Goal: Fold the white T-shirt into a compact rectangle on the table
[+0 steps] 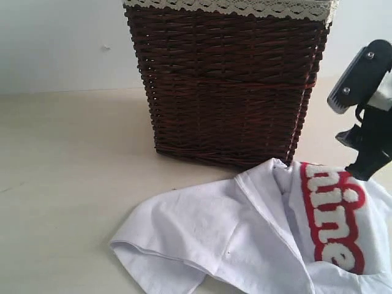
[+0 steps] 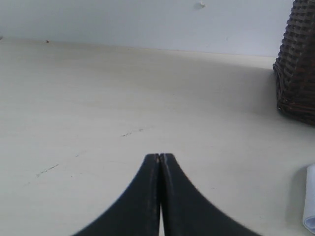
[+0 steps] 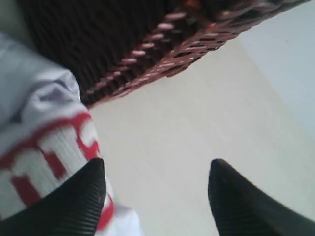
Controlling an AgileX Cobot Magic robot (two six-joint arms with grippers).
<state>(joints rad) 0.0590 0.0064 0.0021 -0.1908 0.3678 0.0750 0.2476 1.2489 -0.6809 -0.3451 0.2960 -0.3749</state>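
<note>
The broad, pale beige desk (image 1: 67,184) lies bare and open left of the tall dark-brown wicker basket (image 1: 226,86), which blocks the middle rear. The crumpled white T-shirt (image 1: 233,239) with red lettering covers the near right, just before the basket's foot.

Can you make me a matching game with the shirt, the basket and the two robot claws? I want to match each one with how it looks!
Things:
1. white T-shirt
2. basket
3. left gripper
4. right gripper

How it looks:
A. dark brown wicker, white lace along the top
B. jaws open, next to the red lettering
C. rumpled, lying in front of the wicker
D. jaws shut, above the table

Pairs: 1-C, 2-A, 3-D, 4-B
</note>
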